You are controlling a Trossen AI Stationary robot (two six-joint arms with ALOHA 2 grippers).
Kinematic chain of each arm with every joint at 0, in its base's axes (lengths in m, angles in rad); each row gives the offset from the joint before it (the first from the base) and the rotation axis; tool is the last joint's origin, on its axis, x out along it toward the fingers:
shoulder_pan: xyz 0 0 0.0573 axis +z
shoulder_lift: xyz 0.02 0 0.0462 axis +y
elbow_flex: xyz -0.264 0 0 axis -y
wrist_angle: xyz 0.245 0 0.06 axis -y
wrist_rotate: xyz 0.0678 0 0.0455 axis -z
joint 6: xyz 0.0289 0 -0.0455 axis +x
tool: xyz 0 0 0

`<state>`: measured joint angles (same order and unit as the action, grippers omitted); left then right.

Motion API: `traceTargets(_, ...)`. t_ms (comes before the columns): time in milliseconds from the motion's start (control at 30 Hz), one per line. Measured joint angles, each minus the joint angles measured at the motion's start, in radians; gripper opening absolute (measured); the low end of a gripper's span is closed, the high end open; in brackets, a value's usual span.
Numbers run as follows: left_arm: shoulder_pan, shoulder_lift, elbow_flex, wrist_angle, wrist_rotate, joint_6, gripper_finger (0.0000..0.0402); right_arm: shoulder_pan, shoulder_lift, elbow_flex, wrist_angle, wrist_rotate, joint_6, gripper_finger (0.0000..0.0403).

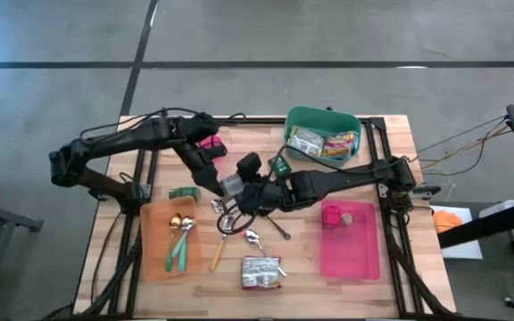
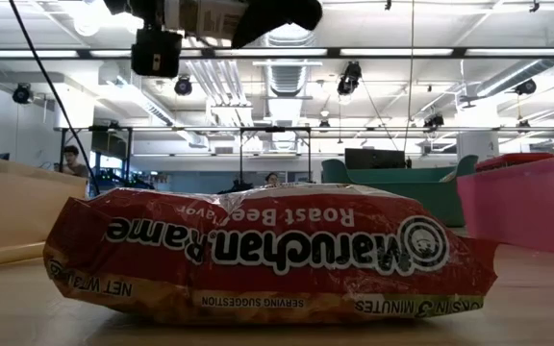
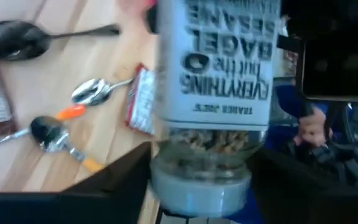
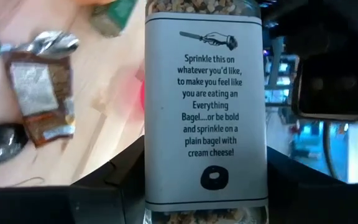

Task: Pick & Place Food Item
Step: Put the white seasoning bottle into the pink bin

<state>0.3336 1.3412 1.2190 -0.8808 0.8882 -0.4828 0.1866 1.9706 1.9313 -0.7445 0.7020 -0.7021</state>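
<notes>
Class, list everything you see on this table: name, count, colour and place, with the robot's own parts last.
Seasoning jar: one, white label, held in the right hand above table centre.
Ramen packet: one, red, near front edge.
Orange tray: one, front left, holding spoons.
Pink tray: one, front right, a small pink container in its back corner.
Green bin: one, back right, holding packets.
Loose spoons: several, silver, table centre.
Left hand: letting go of the jar.
Right hand: gripping the jar.
</notes>
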Motion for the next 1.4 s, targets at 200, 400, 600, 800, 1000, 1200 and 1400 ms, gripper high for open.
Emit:
traceTargets(200,0.008,-0.052,0.000,0.067,0.002,-0.018,0.0362,0.000,-0.009,0.028,-0.042,-0.048,0.095,0.0196)
traceTargets(400,0.039,-0.128,0.000,0.115,0.001,-0.065,0.0376,0.003,-0.028,0.029,-0.086,-0.117,0.219,0.0196)
traceTargets(600,0.069,-0.250,0.000,0.201,-0.127,-0.048,0.0377,-0.008,-0.085,0.029,-0.105,-0.264,0.459,0.0196)
traceTargets(800,0.071,-0.356,0.000,0.311,-0.434,0.011,0.0378,-0.045,-0.149,0.023,-0.090,-0.310,0.644,0.0196)
traceTargets(1000,0.070,-0.375,0.000,0.361,-0.523,0.014,0.0378,-0.111,-0.234,-0.032,-0.054,-0.372,0.777,0.0196)
traceTargets(1200,0.057,-0.361,-0.005,0.426,-0.522,0.086,0.0378,-0.167,-0.367,-0.176,0.108,-0.475,0.843,0.0196)
traceTargets(1400,0.013,-0.363,-0.091,0.785,-0.523,0.086,0.0378,-0.199,-0.514,-0.385,0.439,-0.574,0.898,0.0196)
